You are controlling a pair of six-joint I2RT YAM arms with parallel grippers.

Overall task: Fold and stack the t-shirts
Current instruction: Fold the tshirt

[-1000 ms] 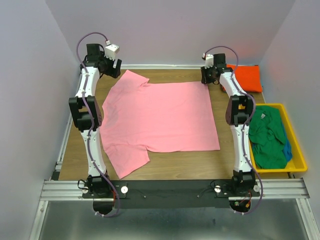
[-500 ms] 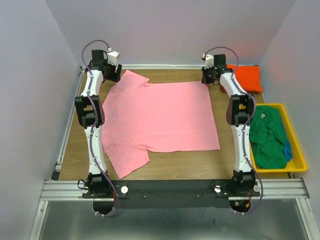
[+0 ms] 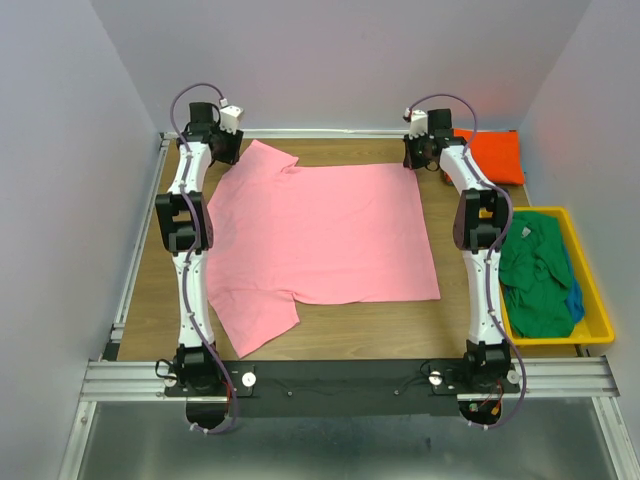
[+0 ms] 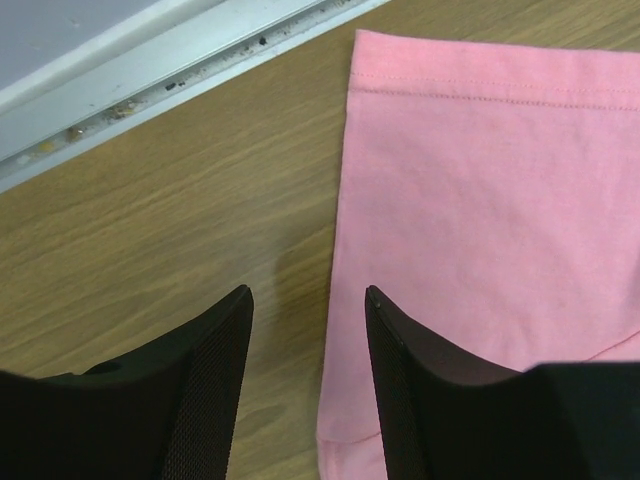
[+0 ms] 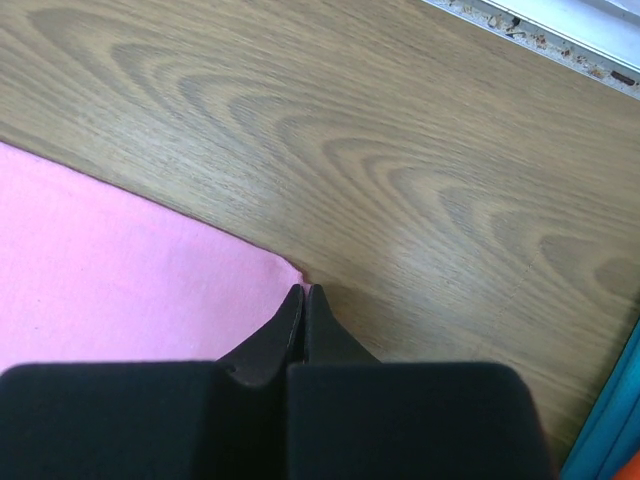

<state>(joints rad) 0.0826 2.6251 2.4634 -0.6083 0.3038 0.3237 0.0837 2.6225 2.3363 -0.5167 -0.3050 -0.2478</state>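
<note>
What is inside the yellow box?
The yellow box holds a crumpled green t-shirt on top. A bit of a blue t-shirt peeks out beside it on the right. The rest of the blue one, and anything lying under the green, is covered up.

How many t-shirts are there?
4: a pink t-shirt spread on the table, orange t-shirt folded at the far right corner, green t-shirt atop a half-hidden blue t-shirt in the yellow bin. More may hide underneath.
</note>
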